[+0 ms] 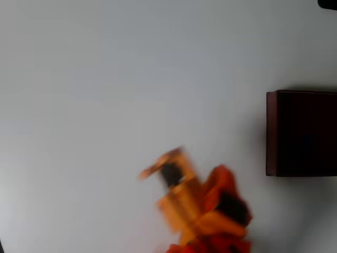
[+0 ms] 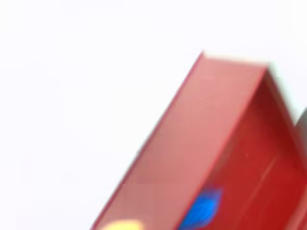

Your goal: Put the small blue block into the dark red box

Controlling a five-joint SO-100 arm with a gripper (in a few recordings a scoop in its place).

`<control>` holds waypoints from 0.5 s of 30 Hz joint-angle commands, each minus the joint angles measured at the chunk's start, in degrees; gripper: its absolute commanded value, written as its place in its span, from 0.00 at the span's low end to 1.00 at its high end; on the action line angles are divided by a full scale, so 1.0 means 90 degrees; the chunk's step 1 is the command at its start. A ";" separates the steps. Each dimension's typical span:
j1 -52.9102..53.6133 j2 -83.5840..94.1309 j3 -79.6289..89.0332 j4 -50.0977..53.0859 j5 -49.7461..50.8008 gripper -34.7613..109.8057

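Dark red box (image 1: 301,133) at the right edge of the overhead view, on a pale grey table (image 1: 105,79), cut off by the frame on its right side. Thin maroon walls there, inside very dark, almost black. Well to the left of the box and lower in the picture, the orange arm, smeared by blur; gripper (image 1: 160,163) at its upper-left end, pointing away from the box, apart from it. Fingers too blurred to separate: whether spread or closed, cannot tell. Nothing legible between them.

In the wrist view, same box (image 2: 201,129) seen close and at a slant, brighter red here, one broad outer wall running diagonally from lower left to upper right, inner faces of the walls visible to the right of it. Small blue block (image 2: 204,211) bright blue, soft-edged from blur, low in the picture just past the top edge of that broad wall, on the box's inner side; cannot tell whether resting inside or held above. A yellowish-orange blur (image 2: 122,225) at the bottom edge, left of the block, too indistinct to identify.
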 commanded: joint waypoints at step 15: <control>-0.4795 0.2959 0.3223 0.0469 -0.2344 0.24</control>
